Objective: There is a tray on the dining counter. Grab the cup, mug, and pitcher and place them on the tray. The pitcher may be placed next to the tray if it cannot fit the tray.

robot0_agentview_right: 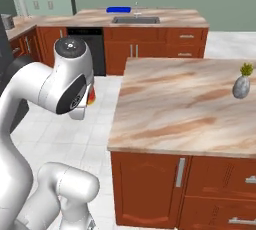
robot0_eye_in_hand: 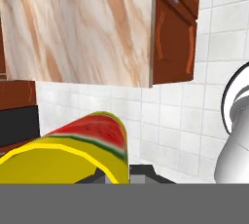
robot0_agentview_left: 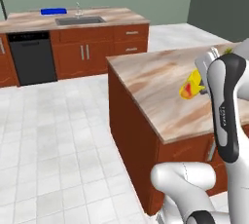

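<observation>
Yellow cup [robot0_agentview_left: 191, 85] – held tilted in gripper [robot0_eye_in_hand: 124, 174], rim facing up.

My cup [robot0_eye_in_hand: 73, 155] is yellow with a watermelon-slice mark of red, white and green on its side. It lies tilted, close against my hand, and the hand view sees it big and low with floor tiles beyond. From the left base view it [robot0_agentview_left: 191, 87] shows beside my arm, over the near bench. The blue tray [robot0_agentview_left: 53, 11] lies flat on the far bench [robot0_agentview_left: 112, 16], left of the sink.
</observation>
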Controlling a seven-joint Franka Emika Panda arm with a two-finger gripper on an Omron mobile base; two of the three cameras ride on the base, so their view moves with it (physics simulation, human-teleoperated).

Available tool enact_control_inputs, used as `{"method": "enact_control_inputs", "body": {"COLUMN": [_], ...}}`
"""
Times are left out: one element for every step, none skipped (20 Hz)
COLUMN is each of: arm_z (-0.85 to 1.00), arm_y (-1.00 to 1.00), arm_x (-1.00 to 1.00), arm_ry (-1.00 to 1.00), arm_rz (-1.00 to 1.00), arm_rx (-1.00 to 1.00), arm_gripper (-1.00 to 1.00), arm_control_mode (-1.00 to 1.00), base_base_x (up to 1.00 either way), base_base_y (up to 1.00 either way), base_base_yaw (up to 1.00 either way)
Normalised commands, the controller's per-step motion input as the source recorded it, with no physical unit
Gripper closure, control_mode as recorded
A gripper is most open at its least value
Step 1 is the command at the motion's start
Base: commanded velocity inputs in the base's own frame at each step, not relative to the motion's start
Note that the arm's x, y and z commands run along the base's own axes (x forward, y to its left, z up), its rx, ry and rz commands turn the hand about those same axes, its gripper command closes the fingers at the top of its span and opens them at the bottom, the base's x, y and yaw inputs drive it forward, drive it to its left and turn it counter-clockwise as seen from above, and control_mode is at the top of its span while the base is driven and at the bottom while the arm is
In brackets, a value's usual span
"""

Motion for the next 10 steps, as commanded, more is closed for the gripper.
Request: {"method": "enact_control_inputs", "body": {"arm_z": [0.00,0.00,0.00,0.00,0.00,0.00,0.00,0.00,0.00,0.00], "arm_y": [0.00,0.00,0.00,0.00,0.00,0.00,0.00,0.00,0.00,0.00], "arm_x": [0.00,0.00,0.00,0.00,0.00,0.00,0.00,0.00,0.00,0.00], "arm_ry": [0.00,0.00,0.00,0.00,0.00,0.00,0.00,0.00,0.00,0.00], "arm_rz": [0.00,0.00,0.00,0.00,0.00,0.00,0.00,0.00,0.00,0.00], "arm_rx": [0.00,0.00,0.00,0.00,0.00,0.00,0.00,0.00,0.00,0.00], "arm_gripper": [1.00,1.00,1.00,1.00,1.00,1.00,1.00,1.00,1.00,1.00], "arm_control_mode": [1.00,1.00,1.00,1.00,1.00,1.00,1.00,1.00,1.00,1.00], "base_base_x": [0.00,0.00,0.00,0.00,0.00,0.00,0.00,0.00,0.00,0.00], "base_base_y": [-1.00,-1.00,-1.00,-1.00,-1.00,-1.00,-1.00,-1.00,-1.00,-1.00], "base_base_yaw": [0.31,0.31,0.30,0.29,0.26,0.23,0.14,0.07,0.05,0.01]}}
